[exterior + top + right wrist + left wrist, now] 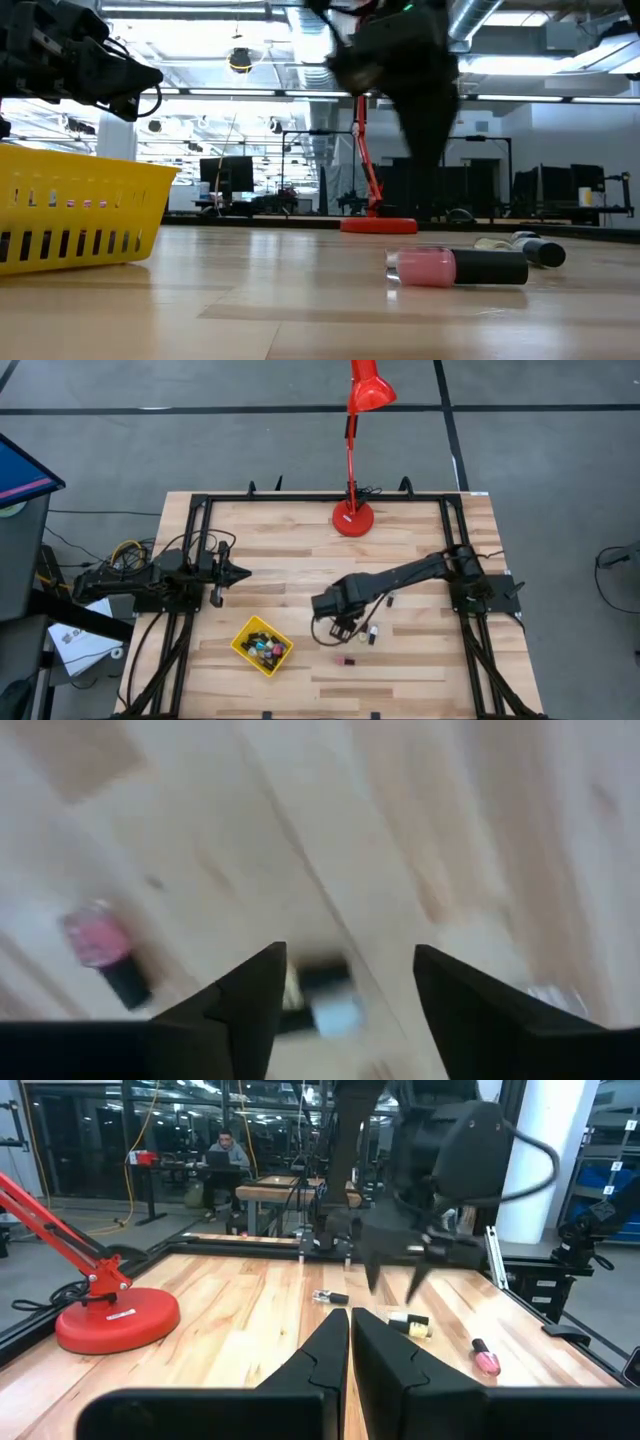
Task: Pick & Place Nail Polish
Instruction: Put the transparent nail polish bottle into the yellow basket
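Observation:
Several tiny nail polish bottles lie in the yellow tray [245,636], which also shows in the low view [70,215]. Loose bottles lie on their sides on the wood: a pink one with a black cap [347,659] [455,267] [100,945], a pale one with a dark cap [372,632] [318,995], and one farther off [390,600]. My right gripper [348,626] [350,960] is open and hovers above the pale bottle, clear of it. My left gripper [236,572] [350,1330] is shut and empty, above the table's left part.
A red desk lamp stands with its round base [352,518] at the table's far middle. The table's black frame [200,500] runs round the wooden top. Bare wood lies between the tray and the loose bottles.

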Controlling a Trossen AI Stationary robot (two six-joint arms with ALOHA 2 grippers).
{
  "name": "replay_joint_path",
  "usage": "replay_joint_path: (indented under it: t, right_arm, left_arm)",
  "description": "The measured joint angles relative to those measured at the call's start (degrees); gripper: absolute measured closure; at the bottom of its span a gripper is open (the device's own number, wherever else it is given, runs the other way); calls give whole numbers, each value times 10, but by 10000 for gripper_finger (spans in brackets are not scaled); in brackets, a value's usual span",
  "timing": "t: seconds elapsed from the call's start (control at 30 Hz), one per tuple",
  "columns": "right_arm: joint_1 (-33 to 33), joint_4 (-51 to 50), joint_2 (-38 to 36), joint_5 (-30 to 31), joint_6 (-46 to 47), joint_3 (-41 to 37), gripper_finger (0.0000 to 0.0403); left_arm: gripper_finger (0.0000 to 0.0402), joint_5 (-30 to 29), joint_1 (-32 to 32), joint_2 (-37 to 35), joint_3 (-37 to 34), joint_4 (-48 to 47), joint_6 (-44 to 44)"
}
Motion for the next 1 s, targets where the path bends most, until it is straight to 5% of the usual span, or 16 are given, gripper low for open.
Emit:
replay_joint_path:
  t: [0.17,0.3,0.63,1.0]
  right_arm:
    - [-6,-97,1,19,77,-5,158]
    - [-24,-92,-41,16,126,-85,152]
    - [-67,131,-251,-17,341,-371,152]
    - [-70,249,-219,-29,404,-444,152]
  left_arm:
    - [389,0,0,0,0,0,0]
    - [389,1,0,0,0,0,0]
    - [389,1,0,0,0,0,0]
    - [389,0,0,0,0,1,0]
